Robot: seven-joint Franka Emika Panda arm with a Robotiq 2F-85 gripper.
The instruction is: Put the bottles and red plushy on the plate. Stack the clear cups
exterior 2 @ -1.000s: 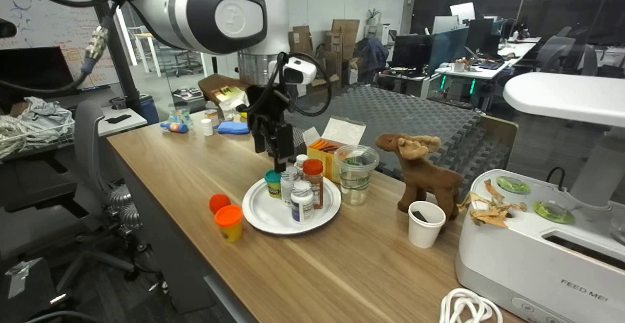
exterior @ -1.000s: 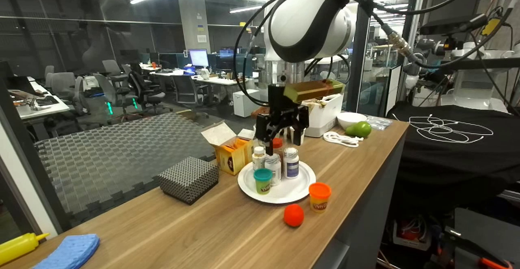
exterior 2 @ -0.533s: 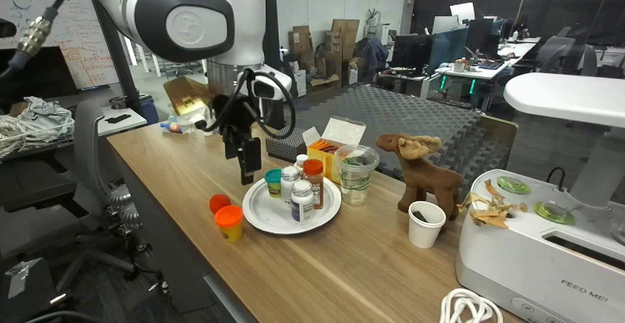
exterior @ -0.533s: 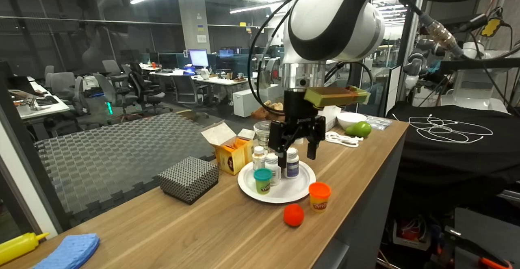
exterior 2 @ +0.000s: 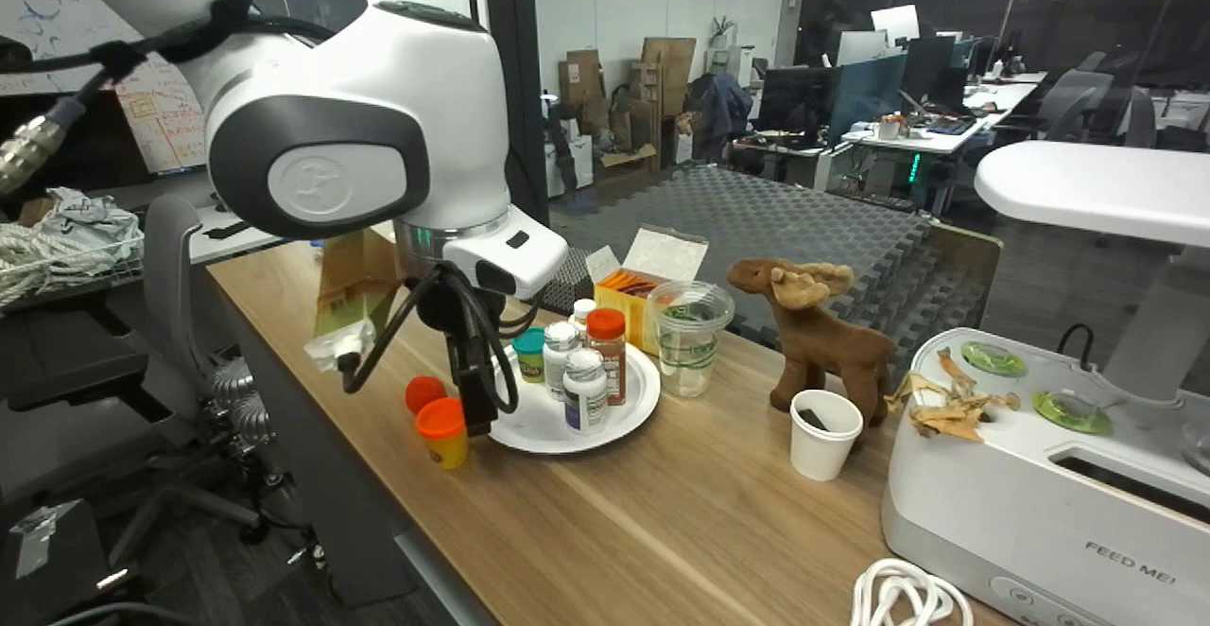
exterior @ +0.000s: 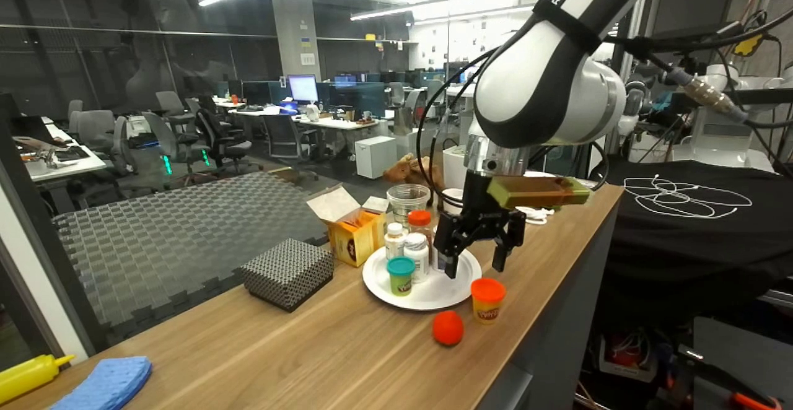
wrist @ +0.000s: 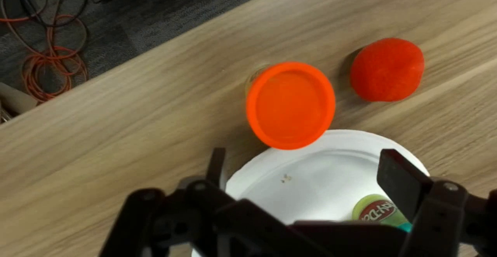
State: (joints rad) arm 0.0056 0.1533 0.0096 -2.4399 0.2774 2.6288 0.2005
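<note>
While hovering with widely spread gripper [wrist: 303,162], has orange tub [wrist: 290,105] at wrist-view twelve o'clock, plushy [wrist: 387,70] at one, teal tub [wrist: 373,208] at four.

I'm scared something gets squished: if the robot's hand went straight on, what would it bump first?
Probably the rim of the plate, though the open hand might brush the orange-lidded tub beside it; depth is unclear.
</note>
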